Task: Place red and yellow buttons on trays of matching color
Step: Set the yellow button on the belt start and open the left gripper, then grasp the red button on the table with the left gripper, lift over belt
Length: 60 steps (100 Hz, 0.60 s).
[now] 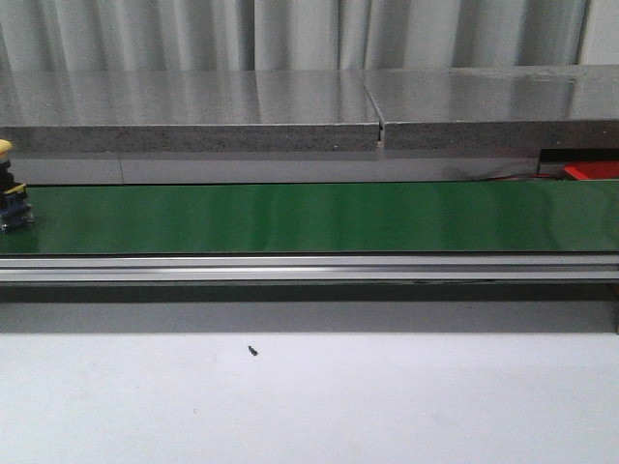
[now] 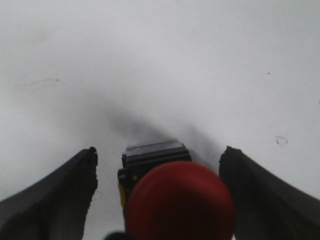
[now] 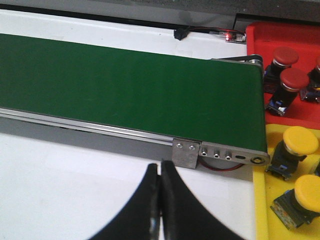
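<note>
A red button [image 2: 180, 200] with a black body lies on the white table between the fingers of my left gripper [image 2: 160, 150]. The gripper is open, with a gap showing on each side of the button. My right gripper [image 3: 160, 163] is shut and empty, over the white table near the end of the conveyor. A red tray [image 3: 260, 35] holds red buttons [image 3: 292, 80]. The yellow tray [image 3: 261, 200] beside it holds yellow buttons [image 3: 300, 141]. In the front view a yellow-capped button [image 1: 10, 193] stands on the belt at the far left edge, and neither gripper shows there.
The green conveyor belt [image 1: 309, 217] runs across the table with its aluminium rail [image 1: 309, 266] in front. The belt's metal end bracket [image 3: 220, 152] lies just ahead of my right gripper. A corner of the red tray [image 1: 592, 171] shows at the far right behind the belt.
</note>
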Each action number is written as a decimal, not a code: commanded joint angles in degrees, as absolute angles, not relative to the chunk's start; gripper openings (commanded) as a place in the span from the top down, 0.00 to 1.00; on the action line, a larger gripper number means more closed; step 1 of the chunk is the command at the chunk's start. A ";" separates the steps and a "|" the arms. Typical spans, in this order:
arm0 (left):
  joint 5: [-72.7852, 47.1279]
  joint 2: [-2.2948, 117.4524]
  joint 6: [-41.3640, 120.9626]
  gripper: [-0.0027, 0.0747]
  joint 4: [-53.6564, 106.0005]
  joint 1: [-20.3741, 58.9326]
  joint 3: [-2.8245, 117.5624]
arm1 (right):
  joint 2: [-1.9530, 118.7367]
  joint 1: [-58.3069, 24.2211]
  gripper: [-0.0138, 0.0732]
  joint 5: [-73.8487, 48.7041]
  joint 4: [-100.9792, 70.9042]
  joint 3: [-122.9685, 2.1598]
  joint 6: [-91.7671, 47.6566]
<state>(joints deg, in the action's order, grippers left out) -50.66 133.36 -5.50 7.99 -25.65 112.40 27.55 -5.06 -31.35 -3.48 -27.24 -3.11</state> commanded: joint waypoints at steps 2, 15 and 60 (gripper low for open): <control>-47.78 130.02 -6.03 0.40 9.13 -25.87 114.07 | 27.63 -5.13 0.92 -27.46 -3.55 -28.89 -3.75; -47.19 130.02 -6.03 0.61 9.13 -25.87 114.07 | 27.63 -5.13 0.92 -27.46 -3.55 -28.89 -3.75; -54.14 124.77 -5.09 0.75 9.03 -25.64 113.95 | 27.63 -5.13 0.92 -27.46 -3.55 -28.89 -3.75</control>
<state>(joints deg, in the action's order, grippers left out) -53.13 131.52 -5.40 8.22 -25.65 112.40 27.55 -5.06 -31.35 -3.48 -27.24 -3.11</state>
